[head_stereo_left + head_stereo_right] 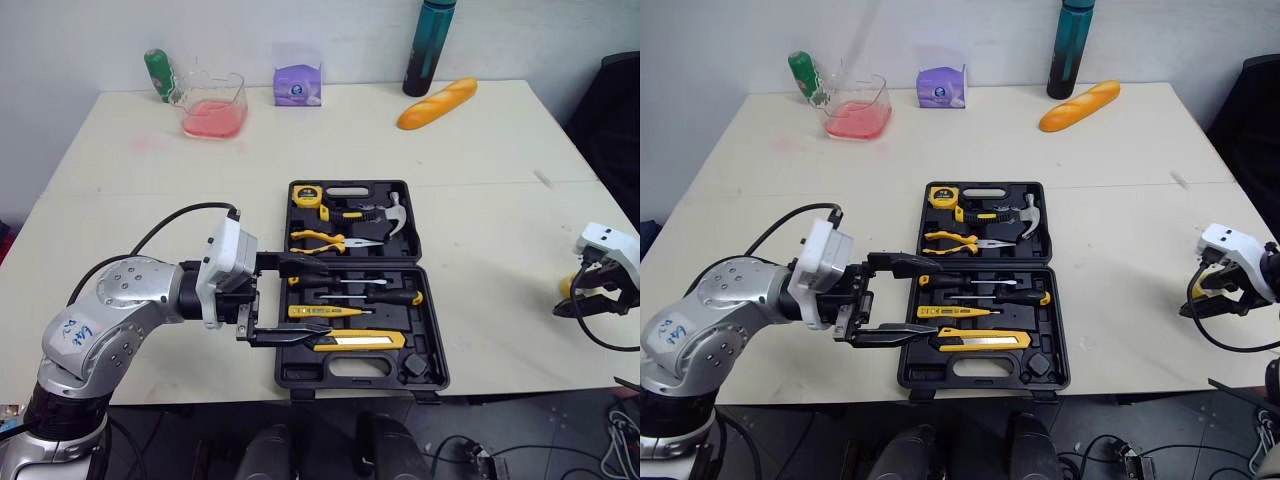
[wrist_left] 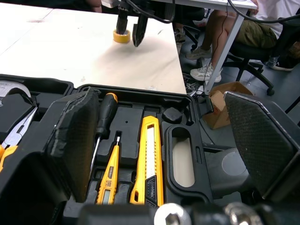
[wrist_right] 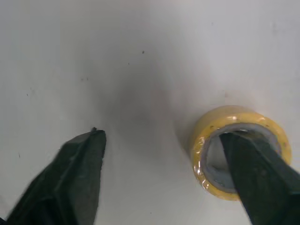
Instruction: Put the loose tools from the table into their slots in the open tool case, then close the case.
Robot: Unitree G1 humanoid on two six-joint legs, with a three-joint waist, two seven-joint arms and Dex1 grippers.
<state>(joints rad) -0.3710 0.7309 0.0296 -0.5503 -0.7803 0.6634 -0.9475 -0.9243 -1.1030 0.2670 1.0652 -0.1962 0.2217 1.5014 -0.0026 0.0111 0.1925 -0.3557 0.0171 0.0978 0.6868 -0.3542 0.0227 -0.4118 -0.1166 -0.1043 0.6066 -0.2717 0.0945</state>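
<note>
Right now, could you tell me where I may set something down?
Free: the wide band between the black tool case and the back row, from the clear pink-filled tub to the yellow bread loaf; also between the case and the yellow tape roll. Crowded: the case's left edge, where the open left tool hovers.

tape roll (image 3: 199, 150) — rim partly hidden by right gripper (image 3: 161, 136) | bottle (image 1: 428, 50) — top seemingly cropped

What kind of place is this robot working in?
Probably an office or lab workroom: a pale work table holds an open tool case, and beyond its edge a person sits by a wheeled office chair.
</note>
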